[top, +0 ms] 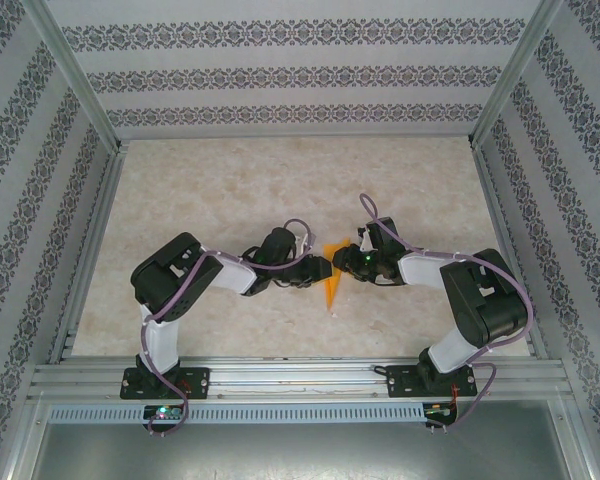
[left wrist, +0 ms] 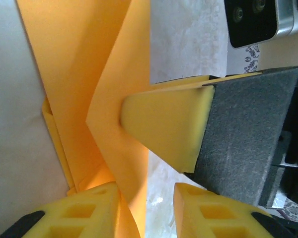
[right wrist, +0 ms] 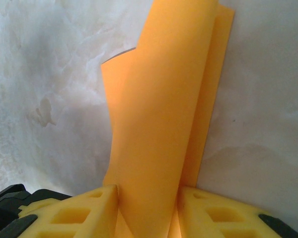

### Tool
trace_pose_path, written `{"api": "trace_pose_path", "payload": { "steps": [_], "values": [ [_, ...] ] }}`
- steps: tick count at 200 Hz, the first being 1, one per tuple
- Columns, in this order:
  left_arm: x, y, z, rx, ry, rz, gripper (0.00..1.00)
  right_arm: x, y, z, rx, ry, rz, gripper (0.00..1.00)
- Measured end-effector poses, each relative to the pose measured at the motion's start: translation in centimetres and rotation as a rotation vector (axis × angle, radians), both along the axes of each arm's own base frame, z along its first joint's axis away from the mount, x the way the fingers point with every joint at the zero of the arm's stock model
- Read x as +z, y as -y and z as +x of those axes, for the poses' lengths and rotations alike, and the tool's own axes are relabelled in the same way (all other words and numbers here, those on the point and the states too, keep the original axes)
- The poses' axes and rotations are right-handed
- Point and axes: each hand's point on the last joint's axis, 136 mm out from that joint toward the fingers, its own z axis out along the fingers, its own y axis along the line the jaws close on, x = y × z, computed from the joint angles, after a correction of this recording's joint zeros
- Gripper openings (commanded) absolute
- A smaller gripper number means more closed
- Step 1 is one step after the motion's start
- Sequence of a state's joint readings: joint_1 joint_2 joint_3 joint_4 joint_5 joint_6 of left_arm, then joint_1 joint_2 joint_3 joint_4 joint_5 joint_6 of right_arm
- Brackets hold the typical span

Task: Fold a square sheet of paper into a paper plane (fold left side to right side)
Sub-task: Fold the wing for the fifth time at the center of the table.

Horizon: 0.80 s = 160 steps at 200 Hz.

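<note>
The orange paper is seen in the top view at the middle of the pale marbled counter, as a narrow wedge with its point turned toward the arm bases. It is flanked by the left arm and the right arm, whose wrists are brought together at it from either side.

In the left wrist view the creased, layered paper is shown running between the left fingers. These are set a narrow gap apart. The paper is laid against one finger and bare counter is seen between it and the other, so nothing is clamped. One of the right fingers is seen against the paper's edge just ahead.

In the right wrist view a raised, curved flap of the paper is stood up between the right fingers, with a second layer just behind. Both inner faces are met by the flap, but whether it is squeezed or merely straddled cannot be told.
</note>
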State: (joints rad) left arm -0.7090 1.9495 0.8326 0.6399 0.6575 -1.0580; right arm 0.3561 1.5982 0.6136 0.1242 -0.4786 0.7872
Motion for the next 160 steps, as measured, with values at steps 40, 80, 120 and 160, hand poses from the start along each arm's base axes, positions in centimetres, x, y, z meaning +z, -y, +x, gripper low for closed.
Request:
{"api": "trace_pose_path", "payload": {
  "steps": [40,80,120,160],
  "values": [
    [-0.9,-0.7,0.1,0.004,-0.016,0.039,0.22,0.0,0.0,0.0,0.001,-0.001,0.0,0.38],
    [-1.4,-0.9,0.2,0.005,-0.017,0.053,0.15,0.0,0.0,0.0,0.001,-0.005,-0.002,0.39],
    [-1.8,-0.7,0.5,0.001,-0.022,0.055,0.18,0.0,0.0,0.0,0.001,-0.01,-0.004,0.39],
    [-1.5,-0.5,0.5,-0.006,-0.018,0.047,0.23,-0.1,0.0,0.0,0.001,-0.013,-0.005,0.38]
  ]
}}
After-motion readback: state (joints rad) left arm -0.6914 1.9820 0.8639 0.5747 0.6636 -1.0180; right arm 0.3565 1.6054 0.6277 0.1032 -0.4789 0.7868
